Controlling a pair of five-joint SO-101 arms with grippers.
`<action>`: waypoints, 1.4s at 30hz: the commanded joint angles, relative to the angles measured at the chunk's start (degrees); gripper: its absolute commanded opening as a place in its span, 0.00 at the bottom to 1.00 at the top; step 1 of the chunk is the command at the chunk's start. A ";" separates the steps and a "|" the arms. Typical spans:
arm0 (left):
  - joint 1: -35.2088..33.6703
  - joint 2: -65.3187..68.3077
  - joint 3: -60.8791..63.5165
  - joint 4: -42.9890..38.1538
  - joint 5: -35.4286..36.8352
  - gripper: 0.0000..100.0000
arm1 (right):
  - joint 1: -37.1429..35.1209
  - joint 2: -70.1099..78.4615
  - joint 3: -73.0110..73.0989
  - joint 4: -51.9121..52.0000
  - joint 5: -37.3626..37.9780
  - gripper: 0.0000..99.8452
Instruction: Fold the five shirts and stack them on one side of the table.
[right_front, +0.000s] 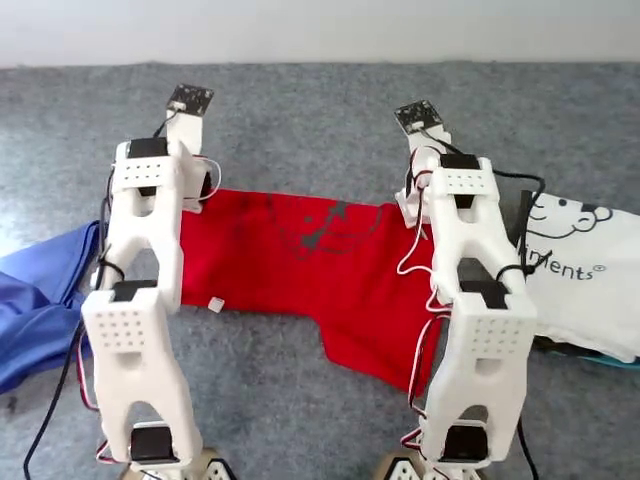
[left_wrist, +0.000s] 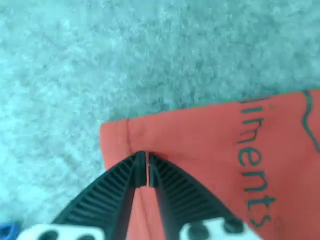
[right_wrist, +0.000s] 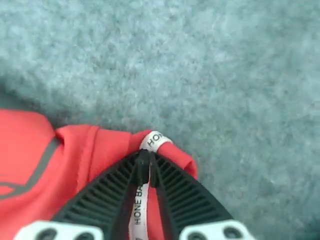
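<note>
The red shirt (right_front: 290, 260) lies spread flat across the middle of the table, between the two arms. Dark lettering and a line drawing run over its front, and a white label (right_wrist: 156, 141) with dark print sits at a bunched edge. The left gripper (left_wrist: 143, 165) is pinched tight on the hem near a corner; the right gripper (right_wrist: 145, 160) is clamped on the fabric by that label. A white shirt (right_front: 585, 270) with printed writing lies to the right and a blue shirt (right_front: 40, 300) to the left, all on the grey felt-like table (right_front: 330, 130) below a pale wall (right_front: 320, 30).
</note>
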 joint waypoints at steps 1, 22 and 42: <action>-0.26 5.01 -10.59 6.77 0.00 0.02 | 1.27 1.01 -3.08 -0.66 -0.18 0.01; -4.40 15.38 -49.01 27.08 -2.11 0.01 | 7.60 -4.53 -6.68 6.64 -0.18 0.01; 2.99 7.47 -25.80 15.91 -2.02 0.01 | -1.71 -0.84 -10.64 10.42 -0.18 0.02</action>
